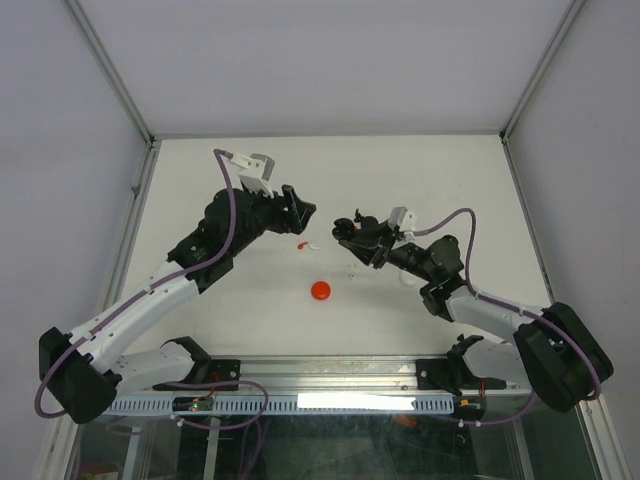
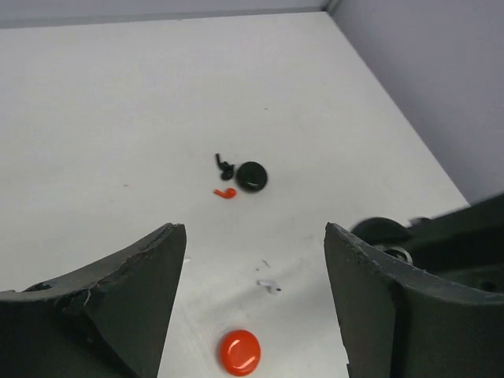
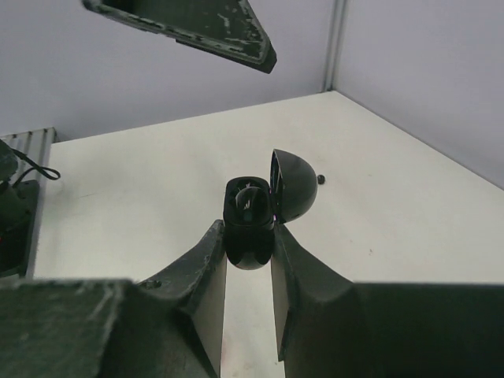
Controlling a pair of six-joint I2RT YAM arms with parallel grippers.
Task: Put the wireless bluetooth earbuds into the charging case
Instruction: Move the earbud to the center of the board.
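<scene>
"At centre of the right wrist view, what is the right end effector (image 3: pixel 249 240) doing?"

"It is clamped narrow on the open charging case (image 3: pixel 250 206), which is black, with its lid (image 3: pixel 294 185) swung back to the right. A glint shows in the well. Whether a bud already sits there, I cannot tell."

"And the left end effector (image 2: pixel 253 232)?"

"Spread wide, holding nothing, its fingers filling the lower corners of the left wrist view. Between them, on the white desk (image 2: pixel 118 118), lie the loose pieces. A black earbud (image 2: pixel 224 165) sits upper centre, just beside a closed black puck (image 2: pixel 252 176). A red earbud (image 2: pixel 225 193) lies just below them, and a red puck (image 2: pixel 239 352) is at the bottom edge. From overhead, a white earbud (image 1: pixel 313 245) lies just right of the red one, in the gap between the two arms."

"Which step is this?"

"By my reading, the pick-up: the case is presented open and no bud is grasped yet. The next move calls for the left end effector to drop over one bud, likely the black to match the case. It must close on something very small without flicking it away, then carry it to the well while the right holds the case steady."
</scene>
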